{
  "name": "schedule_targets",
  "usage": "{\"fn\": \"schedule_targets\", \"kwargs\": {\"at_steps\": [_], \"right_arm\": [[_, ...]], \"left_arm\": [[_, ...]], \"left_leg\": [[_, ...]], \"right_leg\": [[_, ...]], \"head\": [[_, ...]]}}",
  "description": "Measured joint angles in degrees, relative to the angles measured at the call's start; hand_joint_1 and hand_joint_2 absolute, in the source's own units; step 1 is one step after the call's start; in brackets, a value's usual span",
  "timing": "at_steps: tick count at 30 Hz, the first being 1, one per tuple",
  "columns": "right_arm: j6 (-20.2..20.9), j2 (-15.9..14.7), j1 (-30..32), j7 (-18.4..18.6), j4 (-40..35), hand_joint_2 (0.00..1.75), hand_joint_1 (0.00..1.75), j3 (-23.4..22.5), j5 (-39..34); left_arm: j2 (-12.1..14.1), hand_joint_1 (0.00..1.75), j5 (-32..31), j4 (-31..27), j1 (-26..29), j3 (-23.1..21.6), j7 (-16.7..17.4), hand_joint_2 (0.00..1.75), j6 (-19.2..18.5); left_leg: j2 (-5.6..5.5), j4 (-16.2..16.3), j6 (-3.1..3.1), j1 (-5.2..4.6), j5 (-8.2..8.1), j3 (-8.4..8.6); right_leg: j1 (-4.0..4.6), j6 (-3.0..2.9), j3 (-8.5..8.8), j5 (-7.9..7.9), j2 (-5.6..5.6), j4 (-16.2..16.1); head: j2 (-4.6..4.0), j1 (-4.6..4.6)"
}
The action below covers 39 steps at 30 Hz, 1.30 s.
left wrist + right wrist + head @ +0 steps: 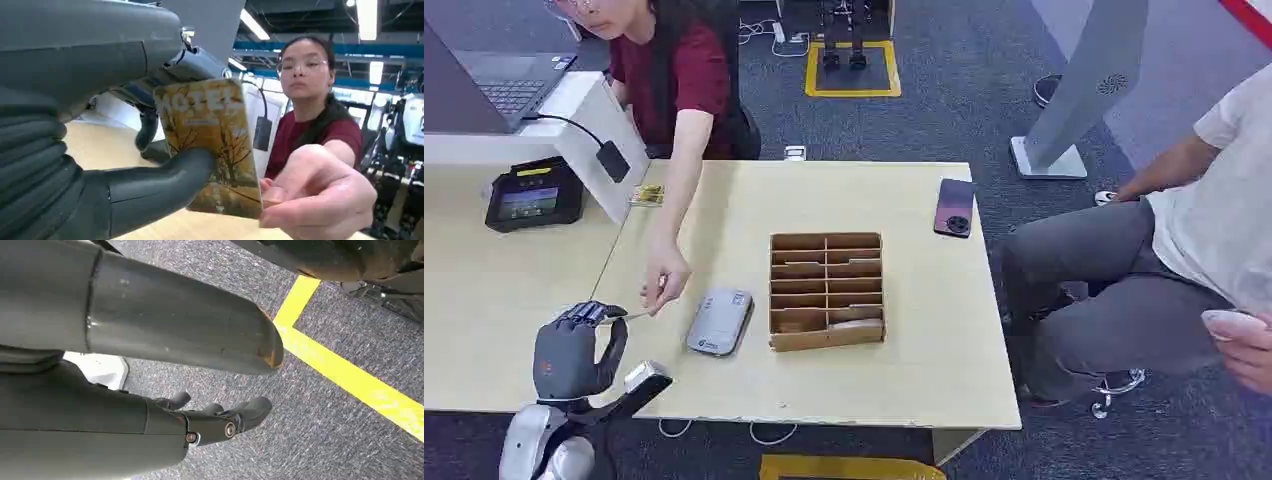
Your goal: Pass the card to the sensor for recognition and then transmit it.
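Left hand [574, 350] is where you should be looking first: it is hovering over the near left part of the table [924, 330], just beside the grey sensor [720, 321], and its thumb and fingers are pinching the card [210, 145], a yellow hotel card with a tree printed on it. In the left wrist view the thumb is pressing across the card's face while the darker fingers are backing it from behind. You are also seeing the person's hand [315, 195] taking hold of the card's outer end, so both are gripping it at once; in the head view that hand [664, 280] is reaching in just beyond the sensor's left side. Judging from this, you are sitting in the step of taking the card from the person, and the card has not yet been read by the sensor. What is left, as I judge it, is for the person to let go so your left hand is carrying the card alone to the sensor. Your right hand [220, 422] is hanging low over the grey carpet with its fingers lightly curled and nothing in them. Just right of the sensor, the cardboard slot box [826, 290] is standing on the table, and farther back from the sensor a phone [954, 207] is lying near the table's far right edge.
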Motion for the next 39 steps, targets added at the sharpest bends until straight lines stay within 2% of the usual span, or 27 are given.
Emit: {"fn": "schedule_targets", "kwargs": {"at_steps": [3,5,7,9,12,15,20,27,32,39], "right_arm": [[0.0,0.0,0.0,0.0,0.0,0.00,0.00,-0.1,0.4],[0.0,0.1,0.0,0.0,0.0,0.00,0.00,-0.3,0.5],[0.0,0.2,0.0,0.0,0.0,0.00,0.00,-0.7,0.4],[-0.1,0.3,0.0,0.0,0.0,0.00,0.00,-0.9,0.3],[-0.2,0.6,0.0,0.2,0.0,0.00,0.00,-1.5,0.0],[-0.3,0.8,0.0,0.3,0.0,0.00,0.00,-2.1,0.0],[-0.6,1.1,0.0,0.3,0.0,0.00,0.00,-2.4,0.1],[-1.0,1.6,-0.2,0.8,0.0,0.00,0.00,-2.6,0.7],[-1.0,2.0,-0.4,1.2,0.0,0.00,0.00,-2.7,1.3],[-1.0,2.2,-0.6,1.2,0.0,0.00,0.00,-3.0,2.0]], "left_arm": [[0.0,1.75,2.5,-0.4,0.5,0.0,-2.1,1.75,0.7],[-0.1,1.75,6.6,-1.1,0.7,0.0,-3.5,1.75,-1.9],[-0.7,1.75,14.3,-1.8,0.7,0.0,-4.4,1.75,-9.9],[-1.8,1.75,18.6,-2.7,0.7,0.0,-4.3,1.75,-15.1],[-3.3,1.75,25.3,-3.9,0.5,0.1,-1.9,1.75,-24.3],[-4.9,1.75,27.8,-4.8,0.2,0.1,-0.5,1.75,-27.6],[-6.8,1.75,29.5,-5.1,-1.3,0.1,1.5,1.75,-28.9],[-9.6,1.75,30.4,-3.8,-4.5,0.2,4.1,1.75,-28.6],[-12.7,1.75,30.6,-0.4,-7.4,0.2,5.7,1.75,-26.6],[-15.7,1.75,29.5,8.1,-11.7,0.2,7.1,1.75,-23.0]], "left_leg": [[0.00,0.0,0.00,0.00,0.00,0.01],[-0.03,0.0,0.00,0.00,0.00,0.01],[-0.04,0.0,0.00,0.00,0.00,0.01],[-0.03,0.0,0.00,0.00,0.00,0.00],[-0.02,0.0,0.00,-0.05,0.00,0.02],[-0.02,0.0,0.01,-0.06,0.00,0.02],[-0.03,0.0,0.01,-0.07,0.00,0.02],[-0.03,0.0,0.01,-0.07,0.00,0.02],[-0.05,0.0,0.02,-0.10,0.01,0.02],[-0.05,0.0,0.05,-0.12,0.01,0.01]], "right_leg": [[0.00,0.00,0.00,0.00,0.00,0.0],[0.00,0.00,-0.01,-0.01,-0.02,0.0],[0.00,0.00,0.00,-0.01,-0.02,0.0],[0.00,0.00,0.00,0.00,-0.02,0.0],[0.00,0.01,0.00,0.00,-0.02,0.0],[0.00,0.01,0.00,0.01,-0.02,0.0],[-0.01,0.01,0.00,0.01,-0.03,0.0],[-0.01,0.02,0.00,0.01,-0.04,0.0],[-0.01,0.03,0.00,0.02,-0.05,0.0],[-0.02,0.03,0.00,0.02,-0.05,0.0]], "head": [[0.00,0.02],[0.00,0.02],[0.00,0.00],[0.00,0.02],[0.00,0.02],[0.00,0.04],[0.00,0.02],[0.00,0.02],[0.00,0.02],[0.00,0.02]]}}
